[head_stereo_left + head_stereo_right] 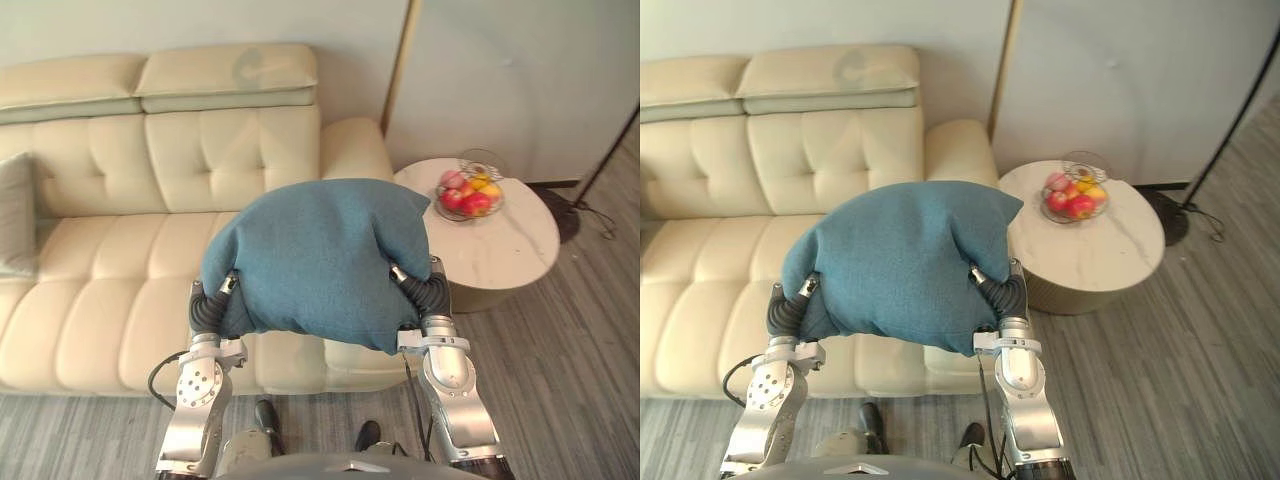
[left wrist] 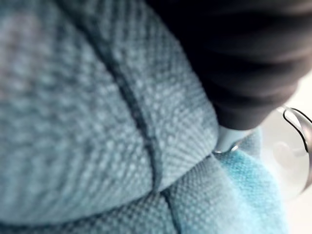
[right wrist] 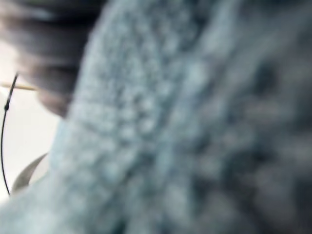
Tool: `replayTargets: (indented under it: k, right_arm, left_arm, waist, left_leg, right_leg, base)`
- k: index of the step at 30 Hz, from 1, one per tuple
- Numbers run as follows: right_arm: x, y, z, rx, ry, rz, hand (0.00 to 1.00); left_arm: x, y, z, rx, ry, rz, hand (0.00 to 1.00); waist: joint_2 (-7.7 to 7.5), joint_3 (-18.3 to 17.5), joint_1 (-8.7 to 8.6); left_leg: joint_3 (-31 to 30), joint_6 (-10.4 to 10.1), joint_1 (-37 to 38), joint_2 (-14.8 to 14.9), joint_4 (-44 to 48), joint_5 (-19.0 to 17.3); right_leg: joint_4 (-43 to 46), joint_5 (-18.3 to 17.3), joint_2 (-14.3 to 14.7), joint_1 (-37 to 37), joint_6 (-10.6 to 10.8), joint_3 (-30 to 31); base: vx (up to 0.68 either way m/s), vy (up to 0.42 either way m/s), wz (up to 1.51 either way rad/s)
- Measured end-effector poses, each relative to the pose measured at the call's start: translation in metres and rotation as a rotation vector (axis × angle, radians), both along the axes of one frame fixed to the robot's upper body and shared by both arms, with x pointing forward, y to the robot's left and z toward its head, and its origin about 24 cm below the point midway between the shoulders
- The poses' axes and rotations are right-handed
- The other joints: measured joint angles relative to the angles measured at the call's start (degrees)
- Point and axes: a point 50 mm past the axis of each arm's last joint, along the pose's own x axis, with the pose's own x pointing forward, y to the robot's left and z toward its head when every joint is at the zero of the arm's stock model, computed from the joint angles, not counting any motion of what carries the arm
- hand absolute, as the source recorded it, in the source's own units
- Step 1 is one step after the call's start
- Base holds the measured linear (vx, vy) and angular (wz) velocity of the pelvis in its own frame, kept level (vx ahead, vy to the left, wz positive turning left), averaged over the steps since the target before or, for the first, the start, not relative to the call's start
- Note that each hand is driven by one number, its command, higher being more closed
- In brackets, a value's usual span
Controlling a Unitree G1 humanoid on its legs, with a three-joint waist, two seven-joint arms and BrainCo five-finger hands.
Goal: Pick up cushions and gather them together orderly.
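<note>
A large teal-blue cushion [image 1: 320, 260] is held up in front of me, above the front edge of the cream sofa [image 1: 100, 290]. My left hand [image 1: 208, 310] presses into its left side and my right hand [image 1: 425, 290] into its right side; past the dark ribbed covers both hands are buried in the fabric. In the left wrist view the cushion's weave [image 2: 97, 122] lies right against the dark cover [image 2: 243, 58], and the right wrist view has the same cloth [image 3: 195, 122] very close. A grey cushion [image 1: 15, 215] leans at the sofa's far left.
To the right of the sofa stands a round white marble side table [image 1: 520, 255] bearing a wire bowl of fruit [image 1: 468, 192]. A floor lamp's dark base [image 1: 562, 215] sits behind it by the wall. Grey wood floor runs in front.
</note>
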Motion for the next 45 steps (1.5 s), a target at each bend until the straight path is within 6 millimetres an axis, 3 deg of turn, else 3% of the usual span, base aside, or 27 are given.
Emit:
replayTargets:
  k: [1,2,5,7,8,10,12,14,15,16,17,18,20,22,26,27,28,29,31,33,35,36,37,38,39,40,45]
  right_arm:
    - [-0.001,-0.004,-0.002,-0.018,0.008,-0.013,1.0]
    - [-0.002,-0.01,-0.004,-0.042,0.018,-0.038,1.0]
    - [-0.002,-0.008,-0.015,-0.012,0.06,-0.069,1.0]
    - [-0.002,-0.006,-0.022,0.005,0.09,-0.073,1.0]
    - [-0.002,-0.005,-0.026,0.008,0.113,-0.073,1.0]
    - [-0.001,-0.001,-0.034,0.014,0.148,-0.061,1.0]
    - [0.001,0.007,-0.042,0.029,0.185,-0.033,1.0]
    - [0.001,0.008,-0.043,0.03,0.191,-0.025,1.0]
    - [0.001,0.011,-0.045,0.037,0.2,-0.016,1.0]
    - [0.002,0.013,-0.043,0.048,0.188,-0.014,1.0]
    - [0.003,0.008,-0.038,0.021,0.166,-0.01,1.0]
    - [0.004,0.007,-0.043,0.015,0.193,-0.012,1.0]
    - [0.003,0.002,-0.042,-0.005,0.198,-0.012,1.0]
    - [-0.006,-0.004,-0.042,-0.017,0.204,-0.028,1.0]
    - [-0.022,-0.016,-0.046,-0.037,0.231,-0.062,1.0]
    - [-0.023,-0.015,-0.047,-0.035,0.234,-0.06,1.0]
    - [-0.026,-0.014,-0.044,-0.027,0.227,-0.058,1.0]
    - [-0.029,-0.015,-0.038,-0.027,0.203,-0.06,1.0]
    - [-0.031,-0.015,-0.022,-0.028,0.138,-0.063,1.0]
    - [-0.03,-0.016,-0.014,-0.028,0.097,-0.074,1.0]
    - [-0.029,-0.017,-0.012,-0.03,0.087,-0.079,1.0]
    - [-0.029,-0.017,-0.012,-0.029,0.088,-0.079,1.0]
    - [-0.03,-0.017,-0.013,-0.03,0.089,-0.078,1.0]
    - [-0.029,-0.016,-0.017,-0.021,0.106,-0.076,1.0]
    - [-0.03,-0.012,-0.024,0.018,0.135,-0.089,1.0]
    - [-0.031,-0.01,-0.025,0.033,0.138,-0.093,1.0]
    - [-0.031,-0.005,-0.026,0.042,0.147,-0.077,1.0]
  left_arm:
    - [-0.001,-0.004,-0.003,-0.008,0.014,-0.011,1.0]
    - [0.001,-0.01,-0.007,-0.019,0.031,-0.034,1.0]
    - [0.0,-0.005,-0.013,0.025,0.056,-0.058,1.0]
    - [-0.001,-0.003,-0.014,0.038,0.061,-0.062,1.0]
    - [-0.001,-0.002,-0.015,0.04,0.063,-0.063,1.0]
    - [-0.002,0.003,-0.016,0.058,0.066,-0.061,1.0]
    - [-0.006,0.012,-0.019,0.095,0.083,-0.054,1.0]
    - [-0.007,0.013,-0.022,0.099,0.099,-0.062,1.0]
    - [-0.011,0.017,-0.028,0.112,0.128,-0.068,1.0]
    - [-0.01,0.019,-0.026,0.128,0.121,-0.073,1.0]
    - [-0.009,0.017,-0.028,0.123,0.129,-0.088,1.0]
    - [-0.008,0.013,-0.034,0.109,0.161,-0.095,1.0]
    - [-0.01,0.01,-0.036,0.113,0.174,-0.112,1.0]
    - [-0.01,0.006,-0.034,0.127,0.164,-0.138,1.0]
    - [-0.012,-0.005,-0.034,0.114,0.163,-0.183,1.0]
    - [-0.012,-0.005,-0.034,0.114,0.163,-0.182,1.0]
    - [-0.011,-0.005,-0.034,0.113,0.159,-0.182,1.0]
    - [-0.012,-0.006,-0.032,0.108,0.152,-0.183,1.0]
    - [-0.013,-0.008,-0.029,0.097,0.138,-0.184,1.0]
    - [-0.011,-0.01,-0.024,0.086,0.114,-0.184,1.0]
    - [-0.01,-0.011,-0.023,0.08,0.105,-0.184,1.0]
    - [-0.011,-0.013,-0.022,0.067,0.103,-0.179,1.0]
    - [-0.012,-0.013,-0.022,0.063,0.104,-0.176,1.0]
    - [-0.014,-0.01,-0.023,0.07,0.107,-0.171,1.0]
    - [-0.013,-0.008,-0.021,0.082,0.103,-0.168,1.0]
    - [-0.012,-0.007,-0.02,0.083,0.099,-0.165,1.0]
    - [-0.019,-0.004,-0.025,0.086,0.124,-0.152,1.0]
  waist:
    - [0.85,-0.54,-0.25]
    - [1.66,-1.09,-1.48]
    - [-1.42,-1.07,-1.2]
    - [-1.8,-0.82,-0.83]
    - [-1.96,-0.67,-0.09]
    - [-2.43,-0.12,0.2]
    - [-3.63,1.61,-0.46]
    - [-3.23,3.6,-1.27]
    - [-5.71,3.01,-2.17]
    - [-7.98,3.74,-3.16]
    - [-6.47,5.6,-3.02]
    - [-6.18,6.1,-3.76]
    - [-4.65,5.47,-3.47]
    - [-3.9,5.18,-4.68]
    - [-1.15,4.8,-4.77]
    - [-1.02,4.77,-4.3]
    - [-0.92,4.7,-4.09]
    - [-0.89,4.65,-3.32]
    - [-0.58,4.43,-2.07]
    - [-0.53,4.39,-1.33]
    - [-0.52,4.38,-0.81]
    - [0.29,3.93,-0.23]
    - [0.95,3.63,0.14]
    - [0.39,3.23,0.59]
    - [-1.66,3.04,0.09]
    - [-2.39,3.24,0.24]
    - [-3.34,3.07,1.54]
  left_leg:
    - [2.42,-0.64,0.04,1.97,0.75,0.05]
    - [3.92,-1.79,-0.94,1.8,0.77,3.93]
    - [1.56,0.7,-1.59,-5.68,-2.23,3.93]
    - [0.85,2.31,-1.9,-7.55,-0.76,2.38]
    - [0.87,3.02,-1.92,-8.67,0.03,1.16]
    - [0.99,4.23,-1.74,-10.31,0.22,0.19]
    - [-0.5,4.85,-0.79,-11.23,-1.04,-0.34]
    - [-2.09,4.17,1.27,-11.59,-5.38,0.1]
    - [-2.57,-0.91,3.19,-15.6,-11.64,-2.34]
    - [-3.5,1.72,2.33,-16.54,-4.51,-2.58]
    - [-7.36,6.31,6.04,-14.34,-1.79,-4.07]
    - [-8.31,4.31,7.33,-14.97,-2.65,-3.32]
    - [-8.34,3.83,7.33,-14.96,-4.94,-2.93]
    - [-10.42,4.02,6.27,-15.11,-4.32,-3.91]
    - [-12.92,1.2,4.39,-12.27,6.42,-8.01]
    - [-12.53,1.15,3.6,-11.34,9.94,-8.01]
    - [-11.22,-1.44,0.57,-9.32,20.09,-6.23]
    - [-9.64,-1.65,-2.38,-6.89,27.39,-5.65]
    - [-9.93,-1.59,-5.62,-2.25,31.38,-8.32]
    - [-12.24,-2.68,-7.32,0.89,27.02,-9.48]
    - [-15.44,-3.57,-6.94,0.99,18.74,-8.76]
    - [-21.28,-4.5,-4.06,0.23,5.5,-3.57]
    - [-23.73,-4.84,-2.91,0.39,1.59,1.23]
    - [-24.91,-10.5,-2.0,-0.01,1.1,4.21]
    - [-25.88,-10.08,-2.13,-2.04,2.09,3.79]
    - [-25.72,-9.74,-2.14,-2.66,2.69,3.56]
    - [-21.73,-8.45,-1.11,-2.6,5.75,-1.64]
  right_leg:
    - [0.36,0.02,-0.35,0.16,1.26,-1.15]
    - [0.92,0.27,-1.66,0.62,2.57,-3.17]
    - [1.71,0.97,-7.37,0.56,3.17,-4.4]
    - [4.33,0.57,-9.91,0.52,3.39,-4.19]
    - [8.85,-0.63,-12.39,-1.35,2.45,-2.93]
    - [19.28,-3.29,-15.95,-6.34,-4.25,1.37]
    - [29.72,-9.05,-12.75,-11.74,-3.74,10.32]
    - [30.27,-12.36,-4.97,-12.9,-2.18,13.86]
    - [24.21,-12.57,-0.56,-16.03,-2.92,14.39]
    - [22.76,-12.52,-1.4,-16.53,-2.99,14.2]
    - [22.61,-11.18,1.78,-16.29,-4.38,13.73]
    - [22.03,-9.99,1.3,-15.61,-4.29,14.95]
    - [17.3,-9.21,3.29,-16.75,-4.31,14.58]
    - [18.1,-8.48,4.11,-17.41,-4.82,15.81]
    - [16.75,-9.67,6.57,-12.31,-3.86,13.86]
    - [16.19,-9.58,6.59,-10.83,-3.79,13.23]
    - [14.74,-9.49,6.29,-8.11,-3.99,12.89]
    - [12.96,-9.48,6.07,-5.87,-3.97,13.19]
    - [10.84,-9.48,6.04,-3.65,-3.96,14.88]
    - [9.76,-9.45,5.5,-2.7,-3.91,17.19]
    - [9.8,-9.39,4.7,-2.64,-3.75,19.42]
    - [9.82,-9.3,4.49,-2.71,-2.28,21.55]
    - [9.73,-9.52,4.99,-2.74,-0.77,22.53]
    - [8.82,-10.85,4.65,-2.52,2.53,24.43]
    - [8.01,-9.93,3.0,-2.83,2.72,25.34]
    - [8.04,-9.32,2.2,-3.02,2.82,25.4]
    - [6.33,-7.09,1.83,-4.05,3.59,29.86]
  base:
    - [0.0,0.386,1.19]
    - [0.01,0.342,0.97]
    - [0.0,0.457,0.84]
    - [0.0,0.315,0.41]
    - [-0.02,0.308,0.22]
    - [-0.02,0.287,0.14]
    - [-0.02,0.147,0.28]
    - [-0.01,0.082,0.42]
    - [0.02,0.092,0.43]
    - [0.08,0.07,0.31]
    - [0.07,0.02,0.36]
    - [0.09,0.145,0.0]
    - [0.1,0.185,-0.06]
    - [0.14,0.006,0.39]
    - [0.32,-0.081,0.47]
    - [0.35,-0.047,0.05]
    - [0.32,-0.029,0.04]
    - [0.29,-0.018,-0.05]
    - [0.25,0.015,-0.36]
    - [0.23,0.125,-0.44]
    - [0.17,0.229,-0.59]
    - [0.19,0.332,-0.82]
    - [0.19,0.37,-0.97]
    - [0.17,0.305,-0.66]
    - [0.15,0.268,-0.52]
    - [0.13,0.247,-0.3]
    - [0.0,0.144,-0.65]
